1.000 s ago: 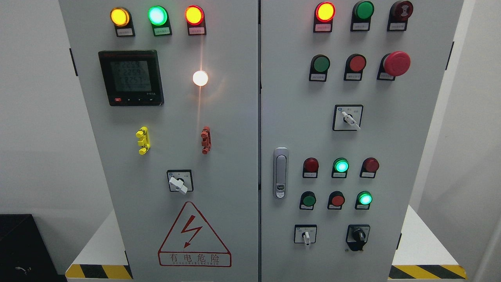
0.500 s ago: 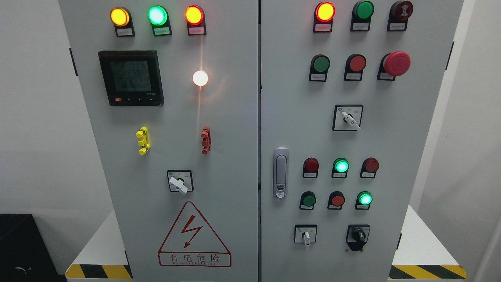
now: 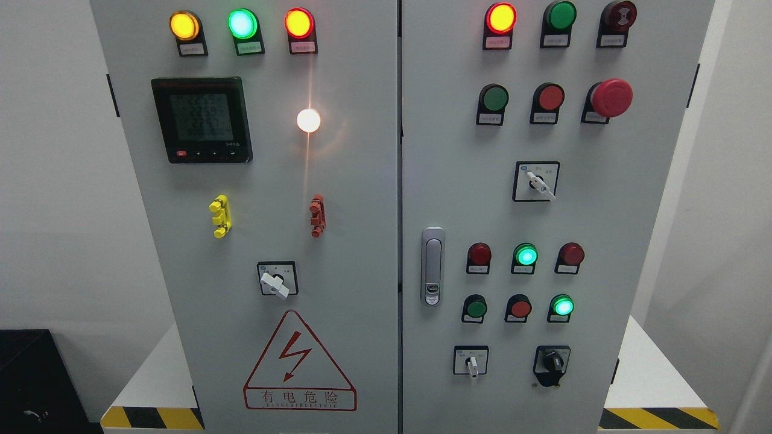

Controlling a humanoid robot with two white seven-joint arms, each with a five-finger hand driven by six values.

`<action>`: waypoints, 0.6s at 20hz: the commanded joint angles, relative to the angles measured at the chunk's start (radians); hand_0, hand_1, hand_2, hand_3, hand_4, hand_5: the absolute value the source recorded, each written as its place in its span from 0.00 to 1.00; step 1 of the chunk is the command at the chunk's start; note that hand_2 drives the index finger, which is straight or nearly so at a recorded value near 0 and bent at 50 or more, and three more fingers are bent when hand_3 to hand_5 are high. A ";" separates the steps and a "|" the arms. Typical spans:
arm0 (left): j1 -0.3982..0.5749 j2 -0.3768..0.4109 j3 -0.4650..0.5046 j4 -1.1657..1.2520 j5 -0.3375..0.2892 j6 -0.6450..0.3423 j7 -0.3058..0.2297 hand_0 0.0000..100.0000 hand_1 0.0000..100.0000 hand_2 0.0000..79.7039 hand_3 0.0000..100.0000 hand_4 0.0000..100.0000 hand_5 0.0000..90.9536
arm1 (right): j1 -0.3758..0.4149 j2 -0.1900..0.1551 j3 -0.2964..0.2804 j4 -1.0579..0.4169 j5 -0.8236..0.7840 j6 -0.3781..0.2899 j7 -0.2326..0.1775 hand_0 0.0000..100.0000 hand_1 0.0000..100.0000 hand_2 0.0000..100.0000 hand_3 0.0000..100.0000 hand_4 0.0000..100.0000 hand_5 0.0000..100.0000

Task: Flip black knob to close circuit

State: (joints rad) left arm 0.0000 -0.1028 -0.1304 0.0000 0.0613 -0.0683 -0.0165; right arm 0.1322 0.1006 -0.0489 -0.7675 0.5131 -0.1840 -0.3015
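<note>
The black knob (image 3: 552, 361) sits at the lower right of the grey electrical cabinet's right door (image 3: 603, 241), its pointer standing roughly upright on a black base. To its left is a white-handled rotary switch (image 3: 471, 362). Neither of my hands nor any arm shows in the head view.
Lit and unlit lamps and push buttons fill both doors, with a red emergency stop (image 3: 611, 97), a door latch (image 3: 432, 265), a digital meter (image 3: 201, 119) and two more white rotary switches (image 3: 537, 181) (image 3: 276, 280). The cabinet stands on a white platform with hazard stripes (image 3: 657, 417). A black box (image 3: 30, 386) is at the lower left.
</note>
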 commanded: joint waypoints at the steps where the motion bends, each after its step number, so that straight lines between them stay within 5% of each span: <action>1: 0.021 0.000 0.000 -0.023 0.000 -0.001 0.000 0.12 0.56 0.00 0.00 0.00 0.00 | 0.027 0.005 0.066 -0.346 0.232 0.015 -0.001 0.00 0.13 0.89 1.00 0.91 1.00; 12: 0.021 0.000 0.000 -0.023 0.000 -0.001 0.000 0.12 0.56 0.00 0.00 0.00 0.00 | 0.050 0.021 0.040 -0.751 0.410 0.110 0.130 0.00 0.11 0.92 1.00 0.94 1.00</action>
State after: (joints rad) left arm 0.0000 -0.1028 -0.1304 0.0000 0.0613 -0.0683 -0.0165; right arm 0.1742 0.1124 -0.0215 -1.1524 0.8398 -0.0993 -0.2048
